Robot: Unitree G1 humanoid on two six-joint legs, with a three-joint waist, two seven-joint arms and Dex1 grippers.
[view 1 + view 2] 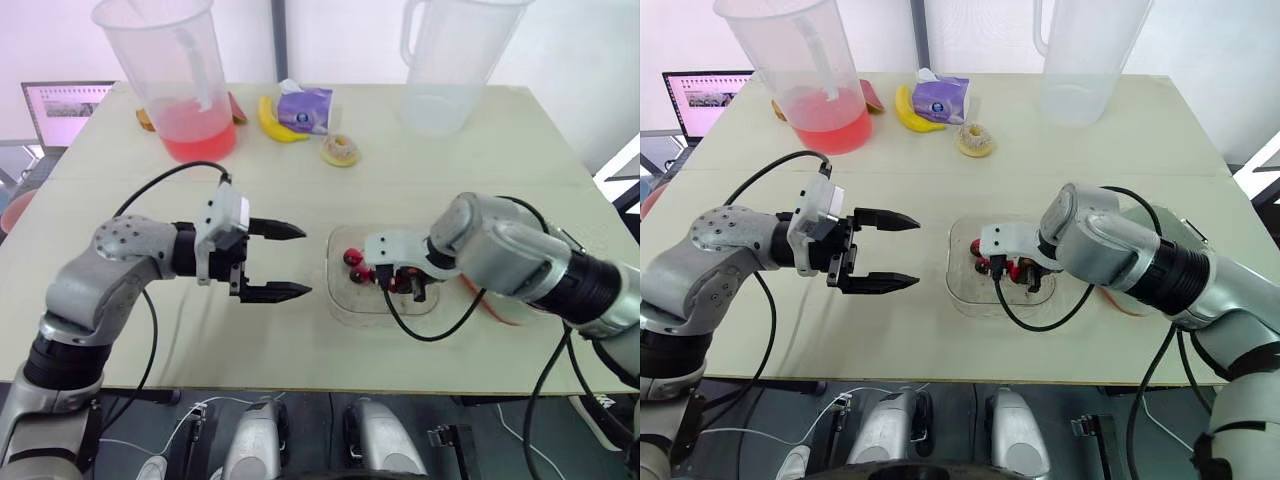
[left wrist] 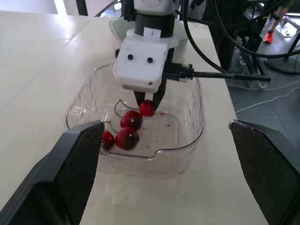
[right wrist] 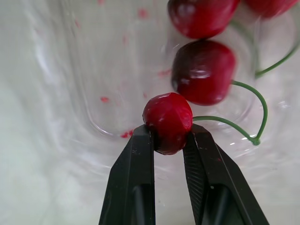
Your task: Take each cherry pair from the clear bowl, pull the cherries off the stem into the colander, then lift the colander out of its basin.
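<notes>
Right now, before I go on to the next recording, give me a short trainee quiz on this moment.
1. True or false: the right gripper is shut on a cherry inside the clear bowl.
2. The left gripper is: A) open, holding nothing, apart from the bowl; B) shut on a stem; C) reaching into the bowl.
3. Fill in: the pitcher of pink liquid stands at the far ____ of the table, by the robot's sides.

Key: 1 true; 2 A; 3 left.
</notes>
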